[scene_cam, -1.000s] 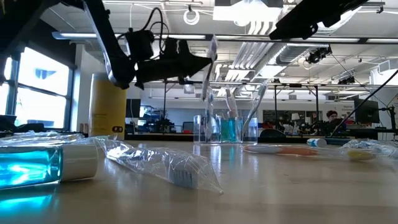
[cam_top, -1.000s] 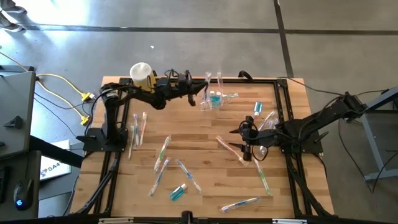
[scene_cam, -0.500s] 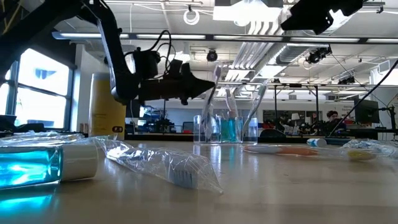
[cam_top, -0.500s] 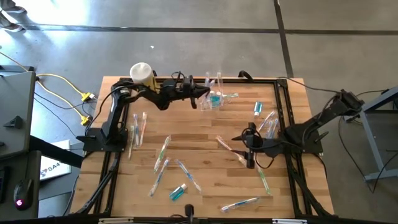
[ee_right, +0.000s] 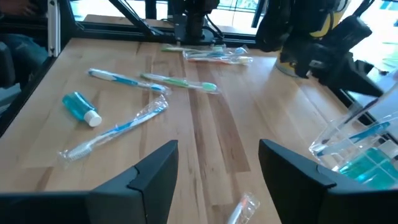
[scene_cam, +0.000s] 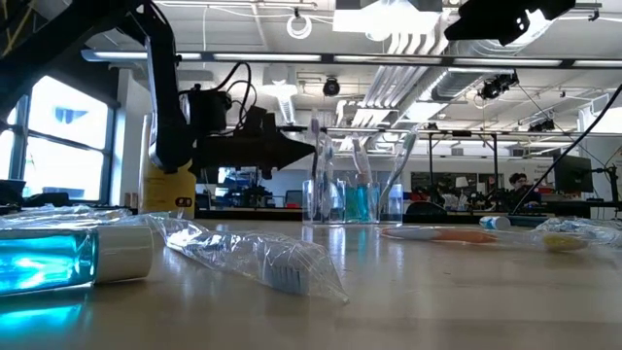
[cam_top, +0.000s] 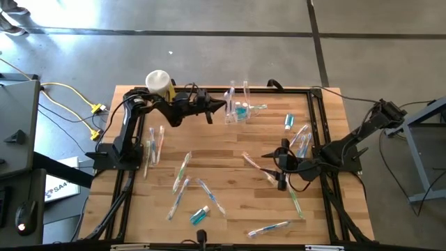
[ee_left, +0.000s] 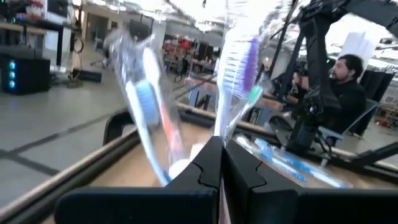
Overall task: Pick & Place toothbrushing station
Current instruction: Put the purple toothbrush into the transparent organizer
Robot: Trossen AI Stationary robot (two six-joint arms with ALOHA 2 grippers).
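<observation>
A small clear cup (cam_top: 239, 111) stands at the table's far middle, holding several wrapped toothbrushes and a teal tube (scene_cam: 360, 199). My left gripper (cam_top: 224, 107) comes level from the table's left and is shut on a wrapped toothbrush (scene_cam: 316, 141) at the cup's left rim. The brush's head, with purple bristles (ee_left: 239, 59), rises above the fingers. My right gripper (cam_top: 266, 155) hovers open over the table's right middle, above a loose pink brush and a green one, holding nothing. Its fingers show wide apart in its wrist view (ee_right: 217, 177). My left gripper pinches the wrapped toothbrush's shaft (ee_left: 219, 134) between its two shut fingers, below the bristled head. The fingers lie level, coming from the table's left, across the brush. The brush stands nearly upright, and its lower end (scene_cam: 317, 199) reaches down inside the cup.
A yellow cylinder with a white top (cam_top: 159, 82) stands at the far left behind my left arm. Loose wrapped brushes (cam_top: 182, 171) and teal tubes (cam_top: 200, 215) (cam_top: 288, 122) lie scattered over the table. Black frame rails (cam_top: 315, 132) run along its sides.
My left gripper has come down with the toothbrush, staying shut. The brush, at first tilted and held above the cup, now stands nearly upright with its lower end inside it. My right gripper has swung a little toward the near edge, still open.
</observation>
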